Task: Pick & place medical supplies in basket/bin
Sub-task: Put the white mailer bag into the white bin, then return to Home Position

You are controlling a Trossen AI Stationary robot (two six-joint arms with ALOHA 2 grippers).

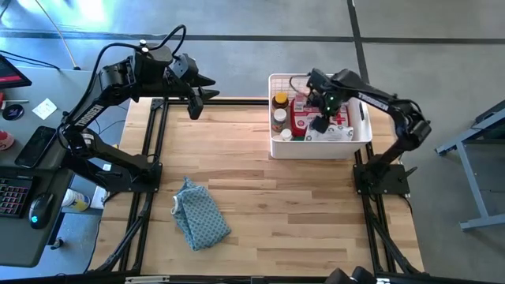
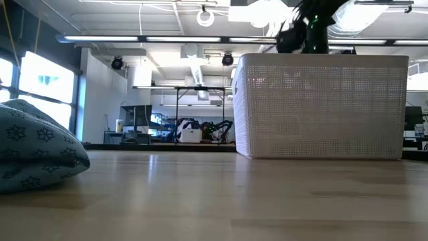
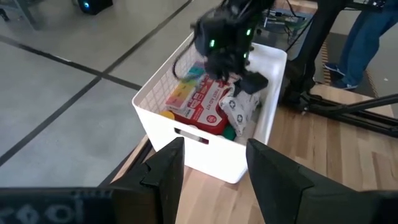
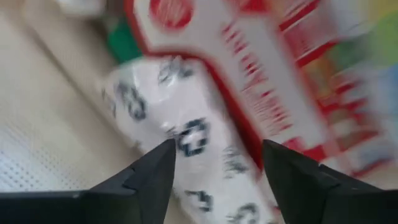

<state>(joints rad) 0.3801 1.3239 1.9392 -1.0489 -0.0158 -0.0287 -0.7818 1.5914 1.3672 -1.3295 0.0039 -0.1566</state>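
The white slotted bin [image 1: 272, 147] stands at the table's far right, also in the low view [image 2: 321, 107] and the left wrist view [image 3: 205, 149]. Inside lie the red first-aid case [image 1: 300, 118], amber pill bottles [image 1: 279, 101], the rainbow pill organizer [image 3: 183, 90], a green tube [image 3: 229, 132] and the silver-white packet [image 3: 239, 112]. My right gripper [image 1: 322, 118] hangs open inside the bin's top, just above the packet [image 4: 186, 137] and beside the case [image 4: 267, 87]. My left gripper [image 1: 203, 93] waits open over the table's far edge, left of the bin [image 3: 214, 162].
A blue-grey patterned cloth [image 1: 200, 213] lies bunched on the near left of the table [image 2: 33, 147]. A desk with a keyboard and mouse [image 1: 39, 209] stands off the left edge. A person's legs [image 3: 373, 37] show beyond the table's right side. Bare wood [image 1: 316, 213] lies between cloth and bin.
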